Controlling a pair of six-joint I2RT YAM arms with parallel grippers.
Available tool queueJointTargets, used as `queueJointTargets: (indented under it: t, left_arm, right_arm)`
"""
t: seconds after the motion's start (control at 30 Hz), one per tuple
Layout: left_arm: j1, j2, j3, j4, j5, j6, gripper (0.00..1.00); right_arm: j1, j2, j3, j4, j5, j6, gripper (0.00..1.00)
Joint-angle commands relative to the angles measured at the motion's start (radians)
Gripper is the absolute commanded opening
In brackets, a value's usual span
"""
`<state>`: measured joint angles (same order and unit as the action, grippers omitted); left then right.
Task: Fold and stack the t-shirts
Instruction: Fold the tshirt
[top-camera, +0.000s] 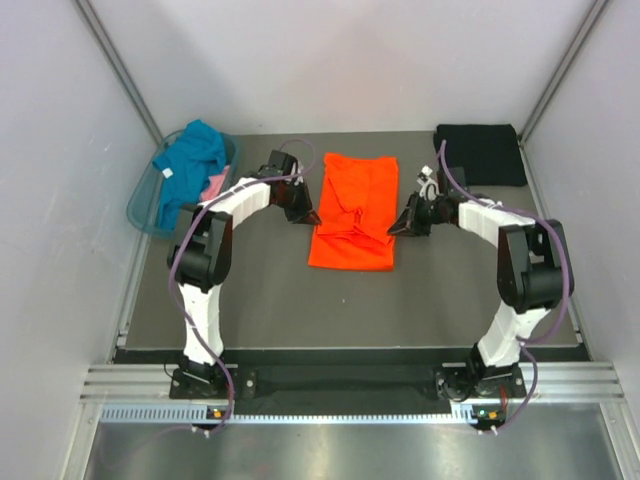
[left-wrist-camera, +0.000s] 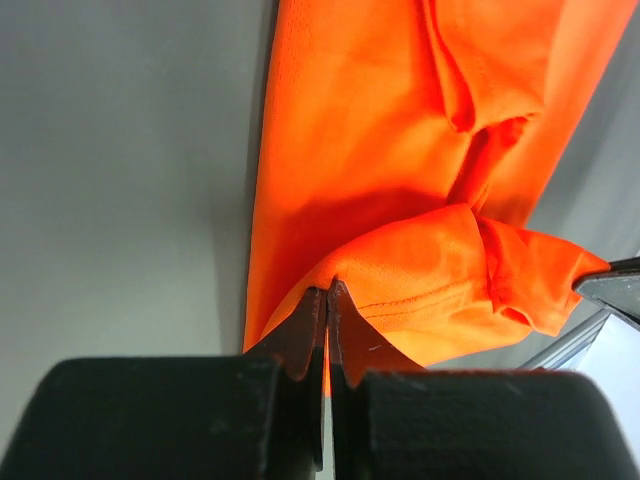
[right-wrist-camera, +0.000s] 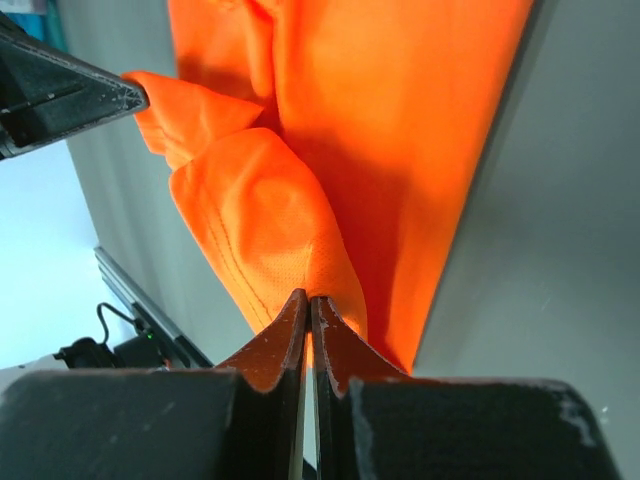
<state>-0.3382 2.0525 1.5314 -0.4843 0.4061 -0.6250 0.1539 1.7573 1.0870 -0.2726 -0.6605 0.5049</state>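
Note:
The orange t-shirt (top-camera: 352, 210) lies in the middle of the table, partly folded, with its lower part bunched up. My left gripper (top-camera: 312, 217) is at its left edge, shut on a lifted fold of the orange cloth (left-wrist-camera: 400, 290); the jaws (left-wrist-camera: 328, 290) pinch the hem. My right gripper (top-camera: 393, 229) is at the right edge, shut (right-wrist-camera: 308, 297) on another raised fold of the same shirt (right-wrist-camera: 260, 230). A folded black t-shirt (top-camera: 480, 153) lies at the back right. A teal t-shirt (top-camera: 192, 160) and a pink one (top-camera: 213, 187) sit in the basket.
The translucent blue-green basket (top-camera: 140, 205) stands at the back left against the wall. White walls close in both sides and the back. The other arm's fingers show in each wrist view, at the right edge (left-wrist-camera: 612, 288) and at the upper left (right-wrist-camera: 60, 95).

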Motion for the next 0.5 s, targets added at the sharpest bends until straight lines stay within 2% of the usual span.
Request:
queueJointTargets:
  t: [0.0,0.4,0.47]
  left_arm:
    - [-0.001,0.034,0.082,-0.020,0.053,0.047,0.00]
    - [0.010,0.127,0.161,-0.057,0.068,0.048,0.00]
    - [0.016,0.138,0.171,-0.071,0.066,0.042,0.00]
  right_arm:
    - [-0.010,0.045,0.079,-0.023,-0.013,-0.043,0.00]
    - [-0.024,0.148,0.158,-0.057,-0.019,-0.060,0.00]
    - [-0.028,0.172,0.184,-0.060,-0.027,-0.057,0.07]
